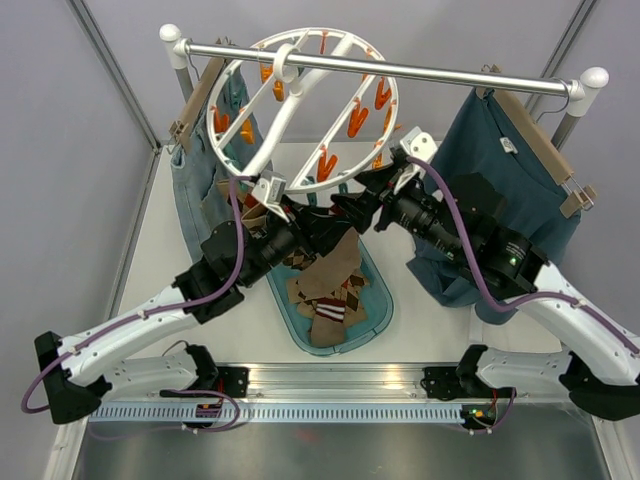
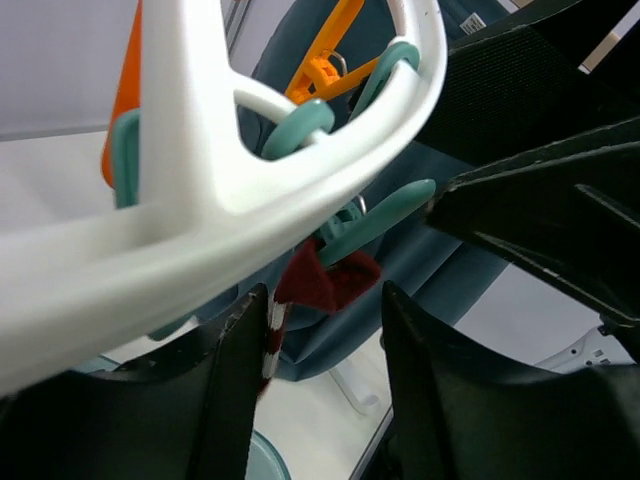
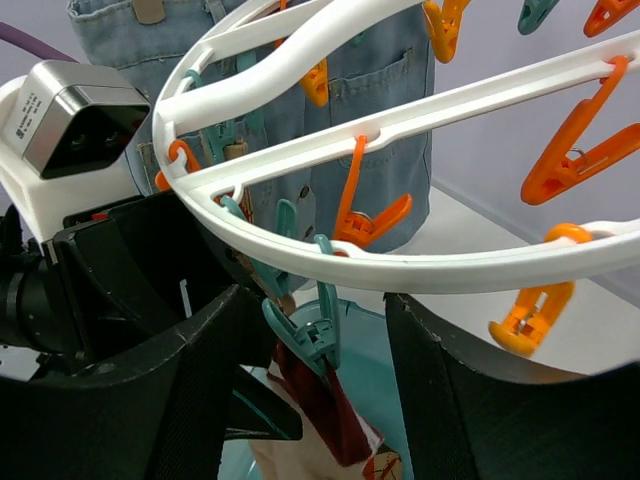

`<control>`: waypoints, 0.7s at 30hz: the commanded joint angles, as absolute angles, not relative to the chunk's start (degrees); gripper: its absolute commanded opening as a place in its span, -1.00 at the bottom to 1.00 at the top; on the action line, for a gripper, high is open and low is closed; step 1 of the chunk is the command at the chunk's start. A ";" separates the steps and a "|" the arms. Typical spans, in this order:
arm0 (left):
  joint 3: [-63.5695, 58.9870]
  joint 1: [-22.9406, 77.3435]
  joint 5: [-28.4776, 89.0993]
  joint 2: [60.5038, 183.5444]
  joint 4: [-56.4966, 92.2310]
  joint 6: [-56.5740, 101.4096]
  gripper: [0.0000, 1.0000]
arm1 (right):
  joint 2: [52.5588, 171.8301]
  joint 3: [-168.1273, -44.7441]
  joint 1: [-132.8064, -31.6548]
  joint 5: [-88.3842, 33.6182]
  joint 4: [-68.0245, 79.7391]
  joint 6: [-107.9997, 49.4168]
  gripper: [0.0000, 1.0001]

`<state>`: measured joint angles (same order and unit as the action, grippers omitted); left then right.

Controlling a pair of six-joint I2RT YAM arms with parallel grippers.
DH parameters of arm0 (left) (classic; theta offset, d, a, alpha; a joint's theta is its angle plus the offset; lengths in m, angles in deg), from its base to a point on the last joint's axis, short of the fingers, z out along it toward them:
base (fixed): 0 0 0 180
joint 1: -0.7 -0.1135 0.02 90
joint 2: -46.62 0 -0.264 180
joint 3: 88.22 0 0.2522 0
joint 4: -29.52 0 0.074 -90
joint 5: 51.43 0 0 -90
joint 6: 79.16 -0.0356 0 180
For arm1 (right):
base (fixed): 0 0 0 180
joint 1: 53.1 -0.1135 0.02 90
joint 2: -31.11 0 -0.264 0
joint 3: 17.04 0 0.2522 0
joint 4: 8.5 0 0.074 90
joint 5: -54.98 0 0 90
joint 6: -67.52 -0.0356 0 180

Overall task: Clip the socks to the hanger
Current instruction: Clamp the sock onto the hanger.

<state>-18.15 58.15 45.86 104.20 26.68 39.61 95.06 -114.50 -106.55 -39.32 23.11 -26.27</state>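
Observation:
The white ring hanger [image 1: 286, 118] hangs from the rail, and both grippers meet under its near rim. A teal clothespin [image 3: 318, 335] on that rim [image 3: 420, 265] pinches the dark red cuff of one sock [image 3: 325, 405]. That sock [image 1: 338, 262] hangs down toward the tray. My right gripper [image 3: 315, 297] is open, its fingers on either side of the clothespin. My left gripper [image 2: 325, 340] is open just below the same cuff [image 2: 320, 282], whose striped edge lies against the left finger [image 2: 235, 380]. More argyle socks [image 1: 325, 310] lie in the teal tray [image 1: 378, 280].
Blue jeans [image 1: 200, 190] hang on a wooden hanger at the rail's left end, a teal sweater [image 1: 500, 170] at its right end. The metal rail [image 1: 400, 68] crosses the back. Orange clothespins [image 1: 355, 120] dangle inside the ring. The two arms [image 1: 440, 220] crowd together under it.

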 commanded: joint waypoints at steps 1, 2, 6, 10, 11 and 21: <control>-18.56 57.92 45.43 102.00 27.98 39.67 0.11 | 92.64 -114.21 -106.45 -39.76 23.10 -27.83 0.30; -18.65 57.92 45.43 101.55 27.46 39.49 0.13 | 91.59 -113.86 -106.45 -40.38 23.36 -28.01 0.30; -19.53 58.01 45.78 99.62 24.56 37.91 0.24 | 88.51 -110.62 -106.45 -43.19 24.42 -29.24 0.51; -20.67 58.01 46.13 97.42 21.66 36.94 0.26 | 85.17 -105.87 -106.45 -47.06 24.95 -32.31 0.96; -21.02 57.92 46.13 96.37 21.22 36.68 0.26 | 83.77 -104.47 -106.54 -48.54 24.78 -34.32 0.96; -23.39 57.92 47.80 90.22 16.12 34.05 0.29 | 83.76 -87.07 -106.45 -48.04 28.81 -41.36 0.30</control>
